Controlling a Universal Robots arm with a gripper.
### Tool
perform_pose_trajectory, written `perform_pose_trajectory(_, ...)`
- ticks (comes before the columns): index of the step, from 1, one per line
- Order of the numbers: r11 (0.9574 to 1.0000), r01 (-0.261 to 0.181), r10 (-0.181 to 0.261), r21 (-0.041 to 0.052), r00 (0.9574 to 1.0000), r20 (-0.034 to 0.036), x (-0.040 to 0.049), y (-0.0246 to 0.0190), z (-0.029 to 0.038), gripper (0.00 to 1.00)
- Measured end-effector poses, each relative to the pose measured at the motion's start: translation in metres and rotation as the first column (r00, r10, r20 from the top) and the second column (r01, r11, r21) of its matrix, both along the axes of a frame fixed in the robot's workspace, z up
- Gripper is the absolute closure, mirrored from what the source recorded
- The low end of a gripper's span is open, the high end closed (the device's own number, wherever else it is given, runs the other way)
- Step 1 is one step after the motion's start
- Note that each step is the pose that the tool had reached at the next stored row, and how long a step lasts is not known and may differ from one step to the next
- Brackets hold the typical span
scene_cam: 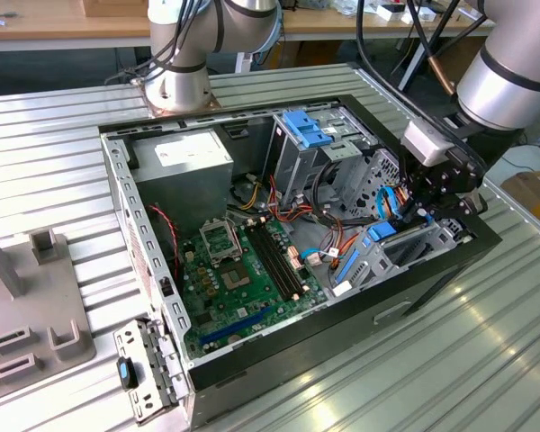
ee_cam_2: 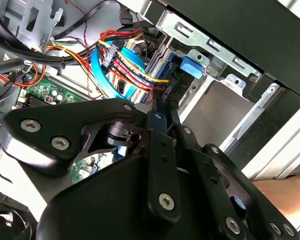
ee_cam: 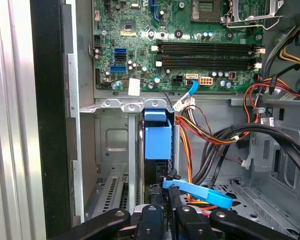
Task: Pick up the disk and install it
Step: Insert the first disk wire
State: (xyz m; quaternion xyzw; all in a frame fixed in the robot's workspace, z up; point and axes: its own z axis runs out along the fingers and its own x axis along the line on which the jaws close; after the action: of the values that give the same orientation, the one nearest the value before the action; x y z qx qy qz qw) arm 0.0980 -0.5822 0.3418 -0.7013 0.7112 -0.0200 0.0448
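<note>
your arm (scene_cam: 508,76) is silver-grey with a black joint band and black cables; the pincer (ee_cam_2: 157,120) is black, linked bars fastened by silver screws.

I see an open computer case (scene_cam: 207,373) lying on a ribbed metal table (scene_cam: 63,144). Inside it, a green motherboard (scene_cam: 243,288) lies flat, with a grey power-supply box (scene_cam: 184,166) beside it toward the exterior view's left. Red, yellow and orange wires (ee_cam: 200,135) run past a flat blue cable (ee_cam: 202,194). A grey fixture block (scene_cam: 27,297) stands on the table, well apart from the case.
</note>
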Motion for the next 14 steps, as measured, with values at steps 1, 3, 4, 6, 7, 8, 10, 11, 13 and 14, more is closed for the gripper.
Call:
perform_pose_trajectory(1, 1.0, 0.0, 0.0, 0.0011, 1.0, 0.0001, 0.0, 0.0001, -0.0015, 0.84)
perform_pose_trajectory(3, 1.0, 0.0, 0.0, -0.0002, 1.0, 0.0, 0.0, 0.0, -0.0014, 0.84)
perform_pose_trajectory(4, 1.0, 0.0, 0.0, -0.0014, 1.0, 0.0, 0.0, 0.0, -0.0027, 0.84)
perform_pose_trajectory(6, 1.0, 0.0, 0.0, -0.0011, 1.0, 0.0, 0.0, 0.0, -0.003, 0.84)
perform_pose_trajectory(7, 1.0, 0.0, 0.0, -0.0011, 1.0, 0.0, 0.0, 0.0, -0.003, 0.84)
perform_pose_trajectory(8, 1.0, 0.0, 0.0, -0.0011, 1.0, 0.0, 0.0, 0.0, -0.0031, 0.84)
perform_pose_trajectory(10, 1.0, 0.0, 0.0, -0.0007, 1.0, 0.0, 0.0, 0.0, -0.0034, 0.82)
perform_pose_trajectory(11, 1.0, 0.0, 0.0, -0.0009, 1.0, 0.0, 0.0, 0.0, -0.0033, 0.76)
perform_pose_trajectory(13, 1.0, 0.0, 0.0, -0.001, 1.0, 0.0, 0.0, 0.0, 0.0049, 0.76)
perform_pose_trajectory(14, 1.0, 0.0, 0.0, -0.0009, 1.0, 0.0, 0.0, 0.0, 0.0096, 0.76)
